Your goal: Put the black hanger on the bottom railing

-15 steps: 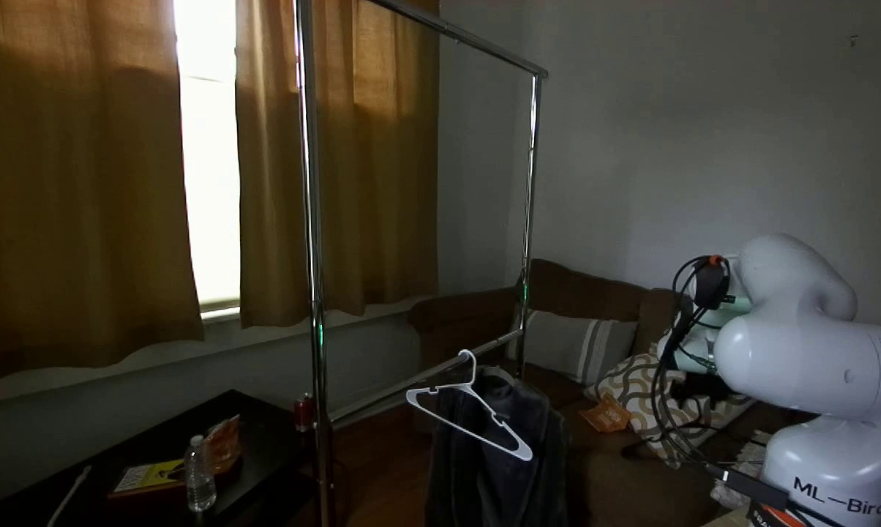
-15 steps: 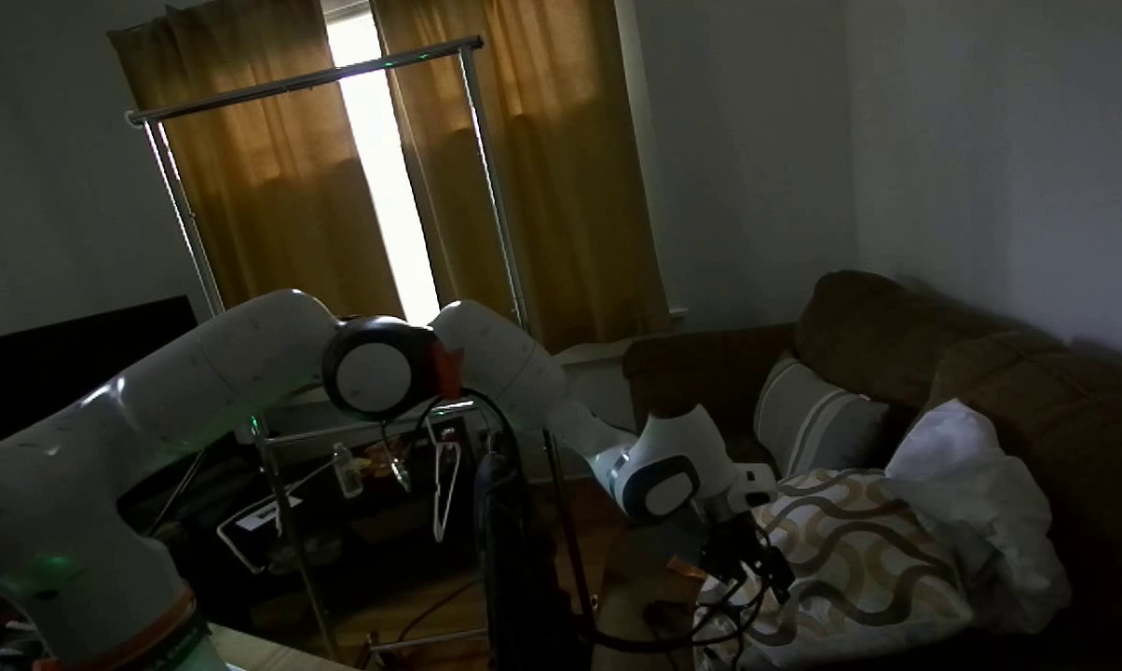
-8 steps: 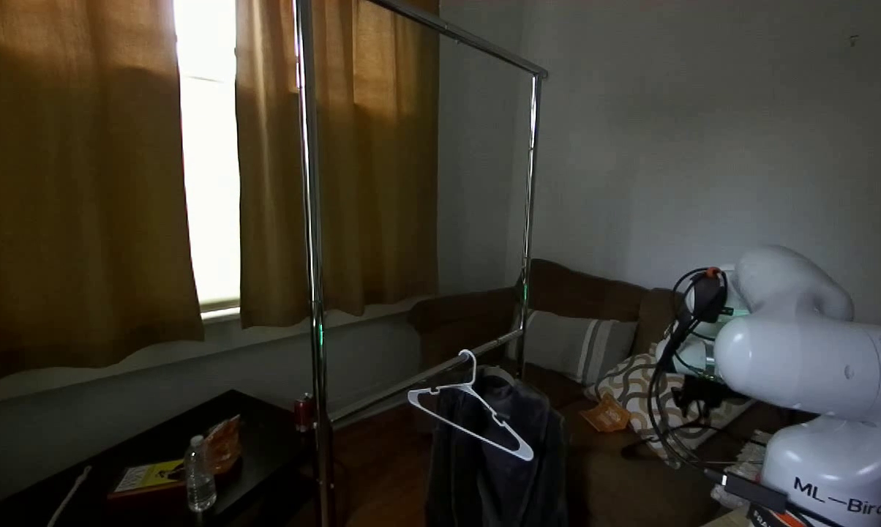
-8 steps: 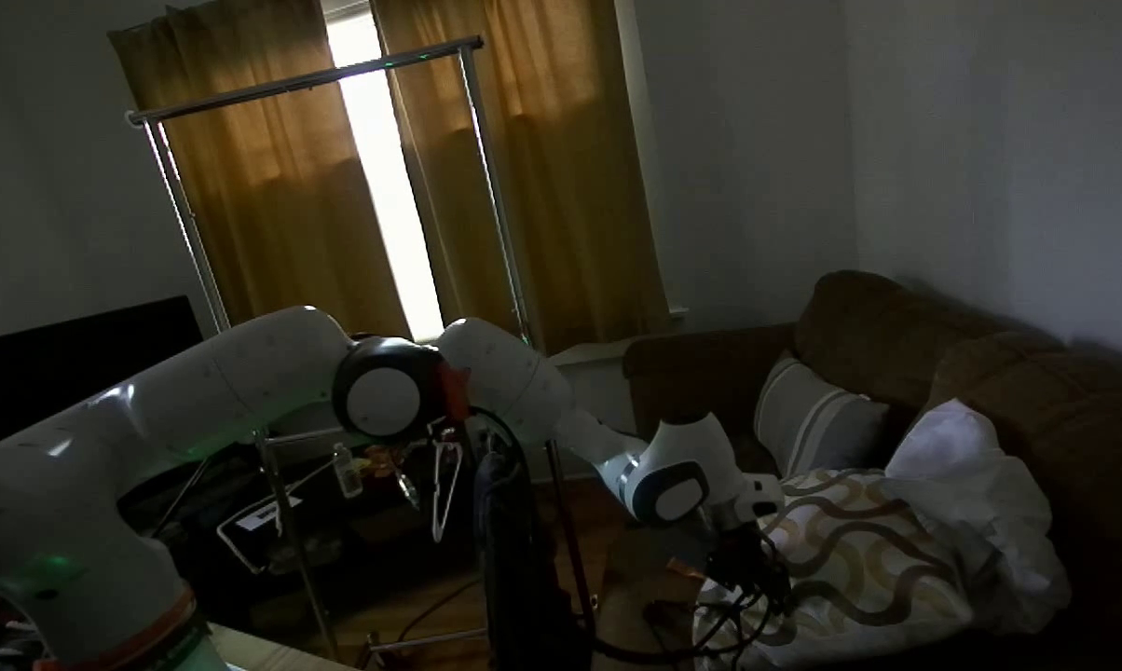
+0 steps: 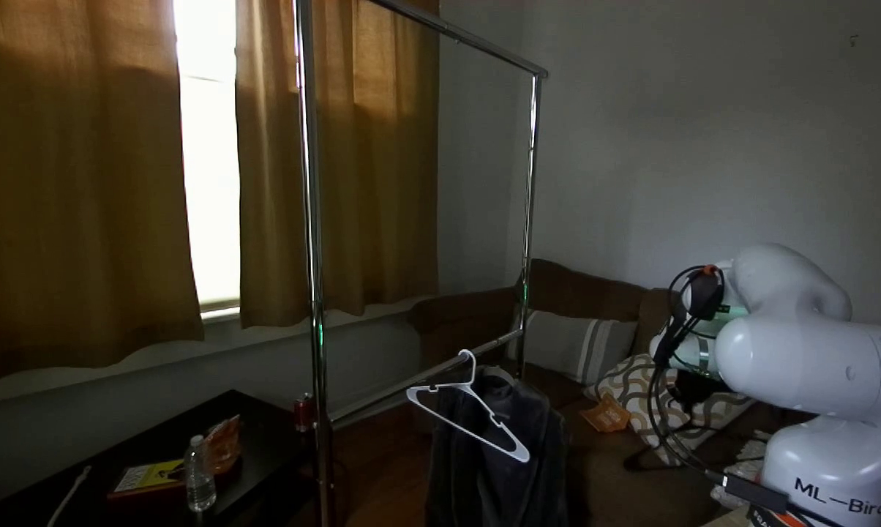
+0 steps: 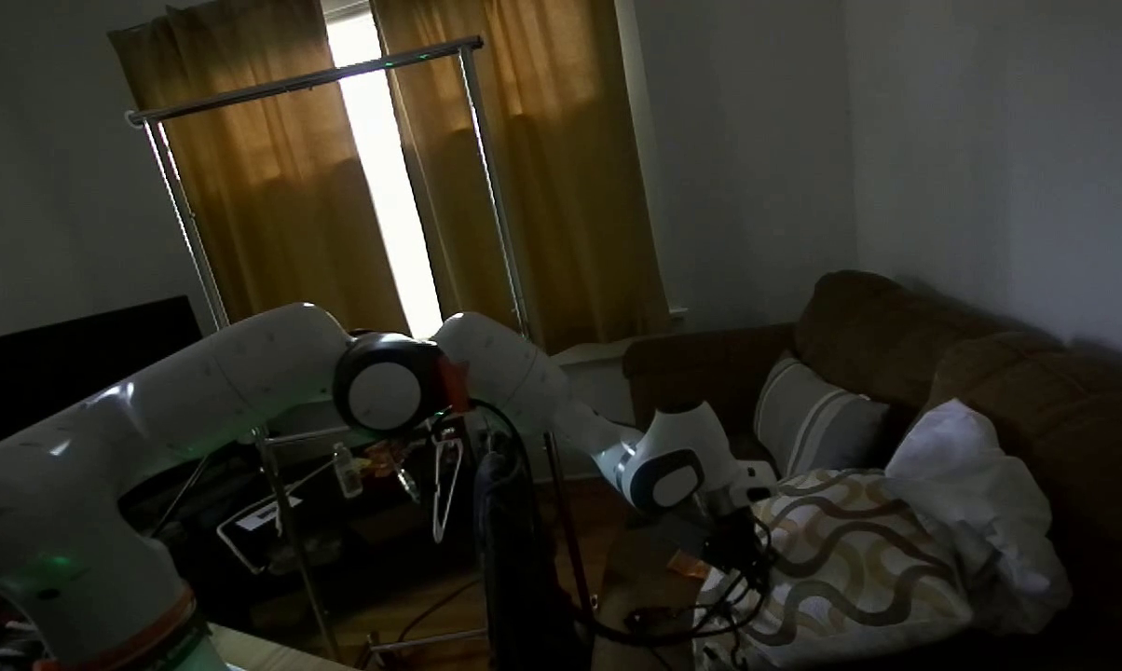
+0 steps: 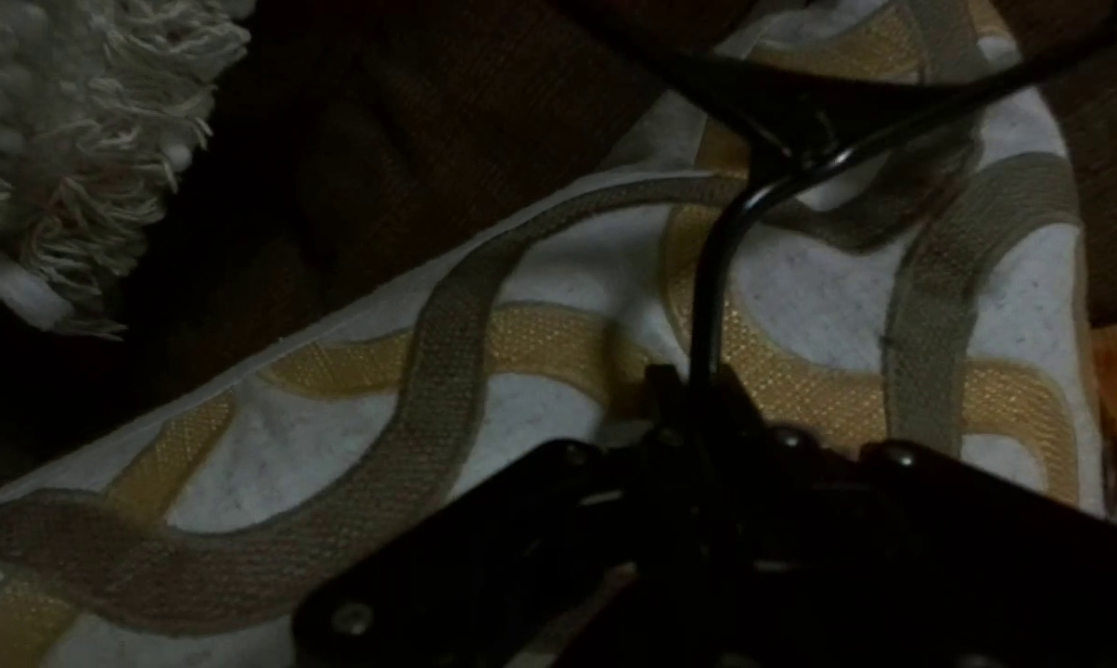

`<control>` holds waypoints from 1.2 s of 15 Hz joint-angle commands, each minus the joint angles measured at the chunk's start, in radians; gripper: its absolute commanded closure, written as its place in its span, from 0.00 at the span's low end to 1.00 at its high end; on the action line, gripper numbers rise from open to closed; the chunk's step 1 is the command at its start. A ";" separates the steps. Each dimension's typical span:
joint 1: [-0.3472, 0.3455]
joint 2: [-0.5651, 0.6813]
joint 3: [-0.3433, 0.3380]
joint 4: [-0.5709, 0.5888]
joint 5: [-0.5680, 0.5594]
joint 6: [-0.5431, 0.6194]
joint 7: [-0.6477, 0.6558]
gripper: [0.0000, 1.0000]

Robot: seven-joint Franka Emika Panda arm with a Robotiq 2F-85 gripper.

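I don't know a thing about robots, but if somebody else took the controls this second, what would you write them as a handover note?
Gripper: shut on the black hanger at its neck or hook; the fingers hide exactly where.
Where: the wrist view shows the hanger over the wave-patterned pillow; whether they touch can't be told. The bottom railing of the garment rack bears a white hanger, with a dark garment hanging beside it.
Done: black hanger grasped.
Left: bring it to the railing, hook it on, let go; probably best to steer clear of the white hanger.
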 commanded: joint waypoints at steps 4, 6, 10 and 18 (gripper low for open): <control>0.002 -0.092 0.061 -0.119 0.003 0.031 -0.070 0.98; 0.013 -0.171 0.090 -0.233 0.001 0.105 -0.090 0.98; 0.032 -0.283 0.137 -0.398 -0.002 0.271 -0.094 0.98; 0.063 -0.506 0.201 -0.774 -0.040 0.620 -0.049 0.98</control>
